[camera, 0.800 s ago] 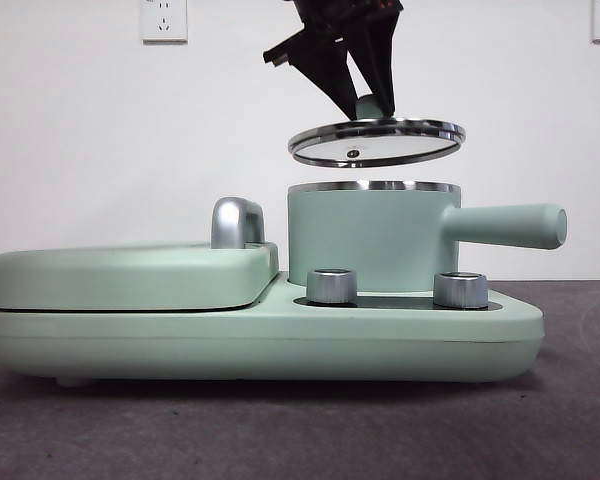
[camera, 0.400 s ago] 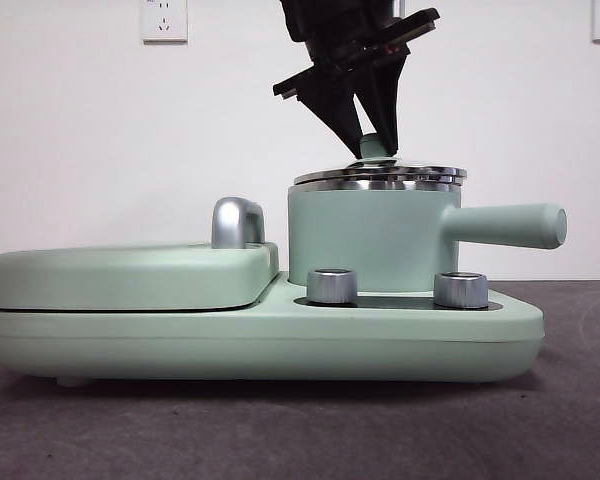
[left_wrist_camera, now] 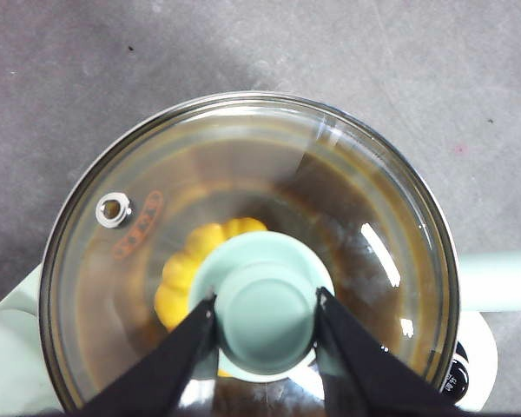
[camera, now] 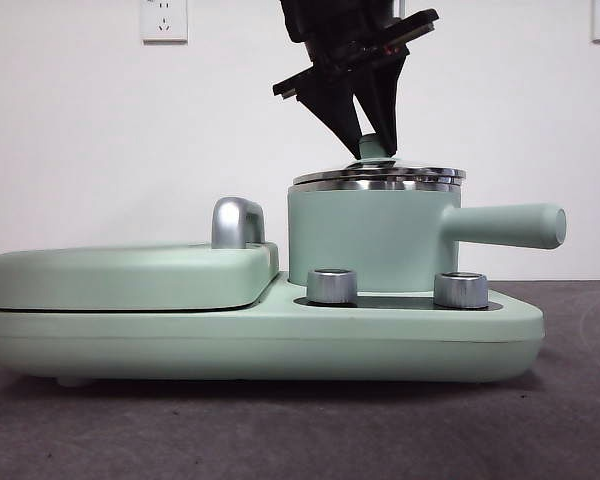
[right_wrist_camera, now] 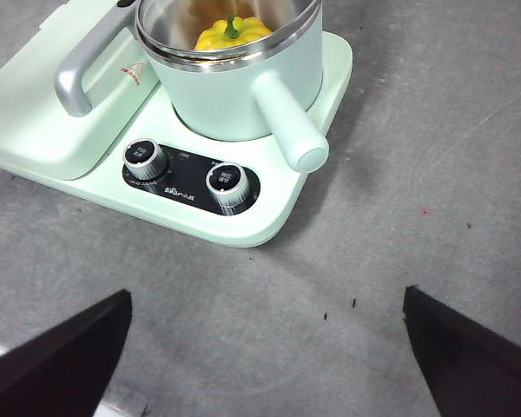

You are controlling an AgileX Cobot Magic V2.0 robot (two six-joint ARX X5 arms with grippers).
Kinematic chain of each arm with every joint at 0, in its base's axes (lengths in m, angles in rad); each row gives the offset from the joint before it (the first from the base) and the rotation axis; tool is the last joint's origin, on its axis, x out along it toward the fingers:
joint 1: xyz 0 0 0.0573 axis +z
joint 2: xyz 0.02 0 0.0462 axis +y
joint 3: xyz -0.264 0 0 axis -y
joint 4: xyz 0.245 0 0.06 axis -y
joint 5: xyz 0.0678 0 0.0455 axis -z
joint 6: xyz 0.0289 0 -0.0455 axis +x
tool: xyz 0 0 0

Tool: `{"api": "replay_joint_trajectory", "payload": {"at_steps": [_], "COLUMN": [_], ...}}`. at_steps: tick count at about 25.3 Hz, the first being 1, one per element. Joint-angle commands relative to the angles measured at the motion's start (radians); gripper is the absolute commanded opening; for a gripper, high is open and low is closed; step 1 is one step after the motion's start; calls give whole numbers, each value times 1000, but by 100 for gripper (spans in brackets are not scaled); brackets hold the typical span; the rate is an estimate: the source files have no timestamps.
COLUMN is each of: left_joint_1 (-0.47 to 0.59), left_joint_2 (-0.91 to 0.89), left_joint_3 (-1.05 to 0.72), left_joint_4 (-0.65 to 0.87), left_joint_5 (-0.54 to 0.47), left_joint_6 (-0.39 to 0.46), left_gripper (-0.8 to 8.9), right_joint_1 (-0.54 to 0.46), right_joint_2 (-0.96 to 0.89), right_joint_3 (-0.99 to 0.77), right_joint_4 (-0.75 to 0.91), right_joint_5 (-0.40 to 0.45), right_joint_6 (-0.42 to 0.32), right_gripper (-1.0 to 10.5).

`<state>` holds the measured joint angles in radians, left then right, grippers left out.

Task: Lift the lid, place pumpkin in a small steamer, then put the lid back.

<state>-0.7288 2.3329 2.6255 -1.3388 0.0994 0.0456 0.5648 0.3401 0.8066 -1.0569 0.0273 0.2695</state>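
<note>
The glass lid (camera: 380,176) rests slightly tilted on the steel rim of the small steamer (camera: 365,240), a mint-green pot with a long side handle (camera: 505,225). My left gripper (camera: 373,140) comes down from above and is shut on the lid's mint-green knob (left_wrist_camera: 266,308), one jaw on each side. Through the glass of the lid (left_wrist_camera: 347,191) the yellow-orange pumpkin (left_wrist_camera: 178,278) shows inside the pot. The right wrist view looks at the steamer (right_wrist_camera: 234,87) and the pumpkin (right_wrist_camera: 230,33) from a distance. My right gripper (right_wrist_camera: 267,295) hangs open over the grey table, holding nothing.
The steamer stands on a mint-green cooker base (camera: 260,340) with two steel dials (camera: 331,286) (camera: 460,290). To its left lies a wide flat cover (camera: 130,275) with a chrome handle (camera: 235,222). Grey table surrounds the base.
One second ago the lid hung tilted above the pot in my left gripper. It has come down onto the rim; since half a second ago nothing has moved.
</note>
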Motion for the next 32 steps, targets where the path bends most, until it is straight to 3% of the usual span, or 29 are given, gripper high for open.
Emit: {"api": "replay_joint_trajectory", "payload": {"at_steps": [1,7,9,23,30,32], "left_joint_1": [-2,0,-1,-4,-3,-2], "left_joint_2": [37,59,59,59,49,25], "left_joint_3": [28,28,28,28,29,29], "left_joint_4": [5,-1,-3,-21,-35,-66], "left_joint_5": [-7,-16,-85,-69,-69,-69], "left_joint_6": [10,6,-4,-53,-95,-113], "left_gripper": [7,7,7,19,426,473], "right_joint_1": [9,8,8,9,9,9], "right_joint_2": [2,2,2,2,2,2], "right_joint_3": [9,9,9,9,9,9], "right_joint_4": [6,4,3,6,5,5], "right_joint_5": [4,4,6,26,26,26], "right_joint_6": [3,3,3,0,0,0], "right_gripper": [496,496,496,496,496,496]}}
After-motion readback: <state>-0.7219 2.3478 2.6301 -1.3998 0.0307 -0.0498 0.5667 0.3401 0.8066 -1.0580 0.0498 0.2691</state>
